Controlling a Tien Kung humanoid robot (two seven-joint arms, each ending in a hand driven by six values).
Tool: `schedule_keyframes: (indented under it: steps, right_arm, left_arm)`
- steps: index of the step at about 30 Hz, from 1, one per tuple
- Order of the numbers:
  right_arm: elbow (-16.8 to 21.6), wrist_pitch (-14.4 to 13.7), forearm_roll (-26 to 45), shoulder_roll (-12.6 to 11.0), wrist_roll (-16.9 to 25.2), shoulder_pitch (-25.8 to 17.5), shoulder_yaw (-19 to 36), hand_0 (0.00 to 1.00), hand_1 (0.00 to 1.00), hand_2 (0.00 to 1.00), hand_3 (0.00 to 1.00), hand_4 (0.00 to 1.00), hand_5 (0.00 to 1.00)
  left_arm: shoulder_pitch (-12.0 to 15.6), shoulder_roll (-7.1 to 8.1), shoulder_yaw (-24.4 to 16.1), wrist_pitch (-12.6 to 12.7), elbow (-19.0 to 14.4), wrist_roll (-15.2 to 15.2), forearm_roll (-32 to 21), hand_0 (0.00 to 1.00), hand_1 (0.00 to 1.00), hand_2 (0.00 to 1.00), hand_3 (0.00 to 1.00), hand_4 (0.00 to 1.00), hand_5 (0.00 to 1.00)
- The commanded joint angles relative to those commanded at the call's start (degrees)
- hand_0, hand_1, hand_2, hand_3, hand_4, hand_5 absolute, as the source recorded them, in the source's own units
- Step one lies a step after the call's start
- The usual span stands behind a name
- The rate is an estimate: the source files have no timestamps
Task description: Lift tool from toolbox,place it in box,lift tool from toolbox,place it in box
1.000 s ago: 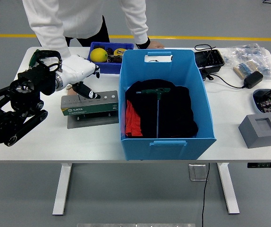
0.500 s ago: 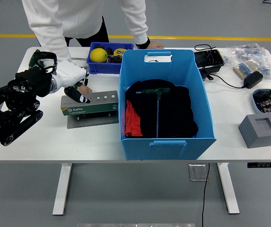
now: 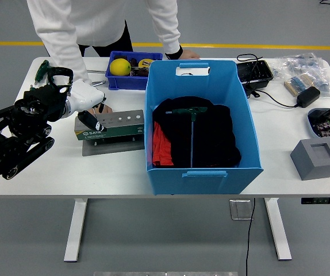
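1. The robot's left hand (image 3: 89, 102), white-shelled on a black arm, sits at the left of the frame over the left end of the green toolbox (image 3: 110, 127). Since the earlier frame it has drawn back to the left and dropped a little lower.
2. Its fingers (image 3: 90, 121) curl downward and the dark tips reach the toolbox's grey top near its left corner. I cannot tell whether they are clamped on a tool or only touching the top.
3. The toolbox rests on its grey base plate on the white surface (image 3: 50, 172), just left of the big blue box (image 3: 202, 167), and has not shifted.
4. Inside the blue box lies a T-handle tool (image 3: 191, 129) with a green grip, on top of black and red cloth, unchanged from before.
5. A person in a white top stands at the far side, upper centre of the frame, one hand (image 3: 189, 54) pressed on the surface behind the blue box, as earlier.
6. A small blue bin (image 3: 133, 77) holding a yellow ball (image 3: 120, 66) sits behind the toolbox.
7. The right arm is out of view.
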Motion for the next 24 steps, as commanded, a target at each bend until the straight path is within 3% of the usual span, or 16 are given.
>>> schedule_keyframes:
  steps: [7,8,24]
  right_arm:
    - [0.0,0.0,0.3,0.0,0.1,0.1,-0.2,0.676,0.661,0.741,0.584,0.784,0.723]
    - [0.0,0.0,0.3,0.0,0.0,0.1,-0.2,0.677,0.661,0.741,0.584,0.783,0.724]
    - [0.0,0.1,0.8,-0.1,0.2,0.4,-0.6,0.677,0.661,0.740,0.584,0.783,0.724]
  left_arm:
    - [-0.4,0.03,0.3,-0.8,0.0,0.4,0.2,0.675,0.631,0.601,0.529,0.942,0.627]
    - [-0.5,-0.01,0.4,-0.9,0.0,0.4,0.2,0.674,0.608,0.535,0.485,0.944,0.628]
    - [-1.3,-0.16,1.2,-1.8,0.2,0.9,-0.8,0.675,0.596,0.509,0.439,0.944,0.647]
